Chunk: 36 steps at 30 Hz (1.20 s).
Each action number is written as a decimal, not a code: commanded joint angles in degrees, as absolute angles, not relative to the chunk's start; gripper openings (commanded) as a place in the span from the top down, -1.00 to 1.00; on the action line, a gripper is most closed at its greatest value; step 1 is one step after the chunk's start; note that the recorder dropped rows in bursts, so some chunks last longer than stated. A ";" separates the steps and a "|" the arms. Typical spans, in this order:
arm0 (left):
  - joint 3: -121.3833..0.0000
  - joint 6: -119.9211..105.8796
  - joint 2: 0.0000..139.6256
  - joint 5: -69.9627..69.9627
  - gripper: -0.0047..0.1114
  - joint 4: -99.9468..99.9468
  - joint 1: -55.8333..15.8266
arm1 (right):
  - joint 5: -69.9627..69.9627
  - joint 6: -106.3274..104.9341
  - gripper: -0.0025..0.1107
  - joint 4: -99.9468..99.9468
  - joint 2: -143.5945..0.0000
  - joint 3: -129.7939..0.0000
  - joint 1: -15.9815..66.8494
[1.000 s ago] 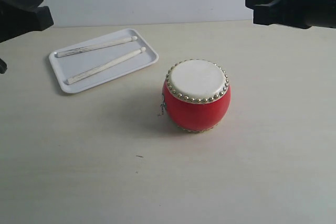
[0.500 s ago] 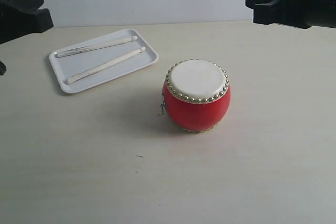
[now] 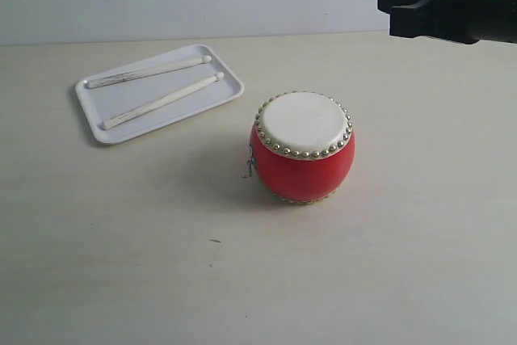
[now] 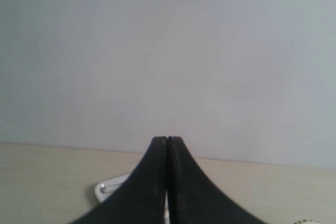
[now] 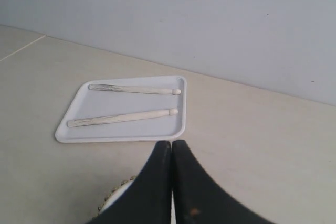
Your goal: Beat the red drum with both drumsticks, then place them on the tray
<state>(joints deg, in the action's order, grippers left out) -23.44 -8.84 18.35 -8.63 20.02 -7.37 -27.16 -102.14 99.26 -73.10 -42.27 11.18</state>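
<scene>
Left claw (image 4: 167,141), outside the exterior view, is pressed together, empty; right claw (image 5: 171,144) likewise, raised above the tabletop (image 3: 121,248), arm cropped.

Elevated exterior, low wrists; shared tray (image 3: 153,88)

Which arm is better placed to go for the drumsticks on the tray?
Probably the left. The tray with both drumsticks lies on its side, and the left gripper, jaws shut, has it in view. The right gripper hangs beyond the red drum.
</scene>
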 commanded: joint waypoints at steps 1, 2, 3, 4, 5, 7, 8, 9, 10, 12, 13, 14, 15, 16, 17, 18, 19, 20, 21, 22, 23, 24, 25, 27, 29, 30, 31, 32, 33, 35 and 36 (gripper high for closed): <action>-22.42 -8.42 15.60 -9.37 0.92 21.96 -6.79 | -27.19 -102.26 0.96 99.83 -72.85 -41.95 10.99; -22.42 -8.42 15.50 -9.79 0.92 22.56 -6.68 | -27.19 -102.26 0.96 99.83 -72.85 -41.95 10.99; -22.42 -8.42 15.50 -9.79 0.92 22.68 -6.68 | -27.19 -102.26 0.96 99.83 -72.85 -41.95 10.99; -22.42 -8.42 15.79 -9.79 0.92 22.68 -6.68 | -27.19 -102.26 0.96 99.83 -72.85 -41.95 10.99; -22.42 -8.42 16.06 -9.79 0.92 22.68 -6.68 | -27.29 -102.26 0.96 99.83 -72.85 -41.95 10.99; -22.42 -8.42 16.47 -10.55 0.92 22.57 -6.68 | -27.29 -102.26 0.96 99.83 -72.85 -41.95 10.99; -22.42 -8.42 16.59 -10.85 0.92 22.12 -6.68 | -27.29 -102.26 0.96 99.83 -72.85 -41.95 10.99; -22.42 -8.11 16.87 -11.27 0.92 21.57 -6.68 | -27.29 -102.26 0.96 99.83 -72.85 -41.95 10.99; -22.42 -7.83 17.14 -11.57 0.92 21.20 -6.68 | -27.29 -102.26 0.96 99.83 -72.85 -41.95 10.99; -22.42 -5.89 17.77 -11.74 0.92 20.20 -6.68 | -27.29 -102.26 0.96 99.83 -72.85 -41.95 10.99; -22.42 -4.55 18.05 -11.74 0.92 19.64 -6.68 | -27.29 -102.26 0.96 99.83 -72.85 -41.95 10.99; -22.42 -2.03 18.32 -11.74 0.92 18.00 -6.68 | -27.29 -102.26 0.96 99.83 -72.85 -41.95 10.99; -22.42 1.60 18.32 -11.74 0.92 15.00 -6.68 | -27.29 -102.26 0.96 99.83 -72.85 -41.95 10.99; -22.42 6.00 18.32 -11.74 0.92 11.96 -6.68 | -27.29 -102.26 0.96 99.83 -72.85 -41.95 10.99; -22.42 11.13 18.32 -11.88 0.92 7.67 -6.68 | -27.29 -102.26 0.96 99.83 -72.85 -41.95 10.99; -22.42 16.38 18.32 -11.88 0.92 2.92 -6.68 | -27.29 -102.26 0.96 99.83 -72.85 -41.95 10.99; -22.27 19.93 18.32 -11.88 0.92 -1.16 -6.68 | -27.29 -102.26 0.96 99.83 -72.85 -41.95 10.99; -22.03 23.06 18.32 -11.88 0.92 -3.97 -6.68 | -27.29 -102.26 0.96 99.83 -72.85 -41.95 10.99; -21.80 24.37 18.32 -11.88 0.92 -5.25 -6.68 | -27.29 -102.26 0.96 99.83 -72.85 -41.95 10.99; -21.37 24.39 18.32 -11.88 0.92 -5.38 -6.68 | -27.29 -102.26 0.96 99.83 -72.85 -41.95 10.99; -21.08 24.39 18.32 -11.88 0.92 -5.38 -6.68 | -27.29 -102.26 0.96 99.83 -72.85 -41.95 10.99; -20.77 24.39 18.32 -11.88 0.92 -5.38 -6.68 | -27.29 -102.26 0.96 99.83 -72.85 -41.95 10.99; -20.37 24.39 18.32 -11.88 0.92 -5.38 -6.68 | -27.29 -102.26 0.96 99.83 -72.85 -41.95 10.99; -19.73 24.39 18.32 -11.88 0.92 -5.38 -6.68 | -27.29 -102.26 0.96 99.83 -72.85 -41.95 10.99; -19.40 24.24 18.32 -11.88 0.92 -5.38 -6.68 | -27.29 -102.26 0.96 99.83 -72.85 -41.95 10.99; -19.40 24.24 18.32 -12.00 0.92 -5.65 -6.68 | -27.29 -102.26 0.96 99.83 -72.85 -41.95 10.99; -19.40 24.10 18.32 -12.01 0.92 -5.94 -6.68 | -27.29 -102.26 0.96 99.83 -72.85 -41.95 10.99; -19.29 24.00 18.02 -12.01 0.92 -6.07 -6.18 | -27.29 -102.26 0.96 99.83 -72.85 -41.95 10.99; -19.30 24.00 17.20 -12.32 0.92 -6.23 -5.69 | -27.29 -102.26 0.96 99.83 -72.85 -41.95 10.99; -18.57 24.00 14.37 -13.29 0.92 -6.23 -5.07 | -27.29 -102.26 0.96 99.83 -72.85 -41.95 10.99; -17.80 23.46 12.54 -14.47 0.92 -6.84 -4.95 | -27.29 -102.26 0.96 99.83 -72.85 -41.95 10.99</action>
<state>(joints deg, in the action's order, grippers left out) -18.90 23.78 15.80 -12.81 -6.00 -5.53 -27.16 -102.14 99.35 -73.10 -42.27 11.18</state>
